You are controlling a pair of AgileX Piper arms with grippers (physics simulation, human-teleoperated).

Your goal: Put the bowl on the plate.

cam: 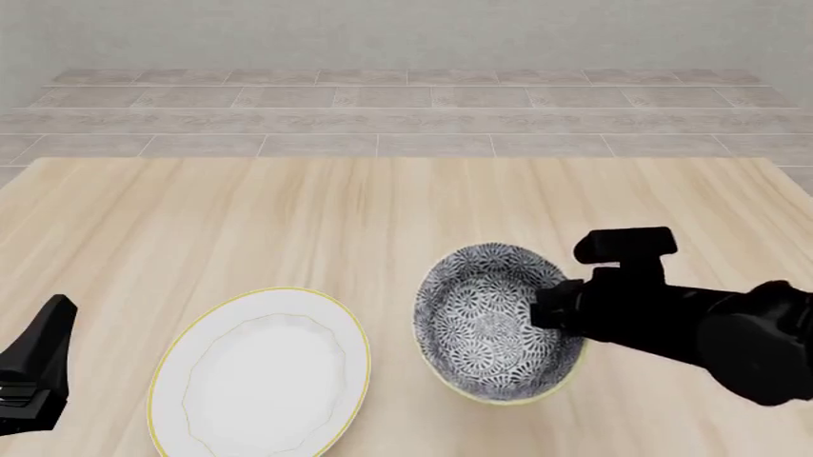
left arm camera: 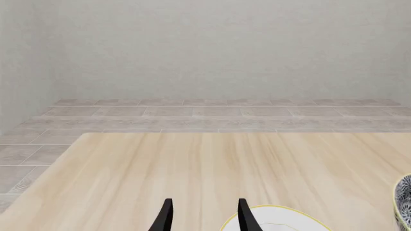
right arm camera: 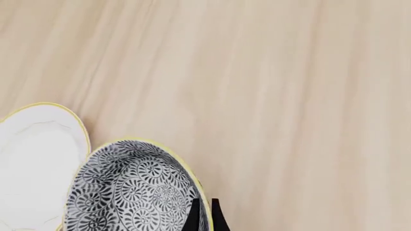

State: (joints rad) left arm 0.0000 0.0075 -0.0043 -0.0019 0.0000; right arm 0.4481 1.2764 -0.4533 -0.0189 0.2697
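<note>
**Right gripper pinches the bowl's rim, plate waits beside it**

The right gripper (right arm camera: 203, 214) has its two thin black fingers set on either side of the rim of the bowl (cam: 493, 322), one inside the wall and one outside, with only the thin wall between them. It is clenched on this edge. I judge that the rim is chosen because the bowl is too wide to be taken across its whole body, so a pinch on the edge is the only practical hold. In the front view the bowl looks a little tilted toward the plate, but I cannot tell if it is lifted from the tabletop (cam: 381, 209) or not.

The plate (cam: 261, 373) lies flat on the tabletop just beside the bowl, on its left, and the two do not overlap. The bowl is therefore not yet on the plate.

The left gripper (left arm camera: 203, 216) stands released, its fingers apart with nothing between them, near the plate's edge, low at the left side.

The bowl is deep and round, with a dense grey-and-white flower pattern and a thin yellow rim. The plate is white, shallow, also yellow-rimmed, with a faintly scalloped well. Both look like glazed ceramic, smooth and perhaps slippery. The tabletop is pale wood grain.
</note>
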